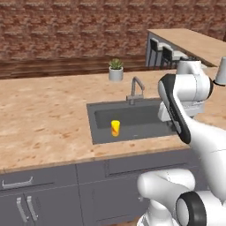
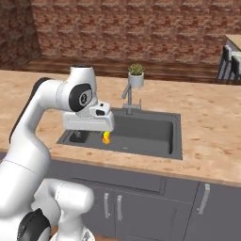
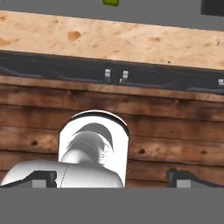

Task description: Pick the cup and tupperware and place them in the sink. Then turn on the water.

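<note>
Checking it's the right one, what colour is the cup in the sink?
Yellow, with a red-orange band low down; the cup shows best in the left base view.

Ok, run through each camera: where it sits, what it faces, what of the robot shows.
Left base view: behind the arm, left side, facing the sink with the cup inside; arm at right.
Right base view: behind, right side, same sink, cup, faucet; arm at left.
Hand view: on the hand, facing wooden floor and cabinets; open claw.
Both base views share sink, cup, faucet, plant.
</note>
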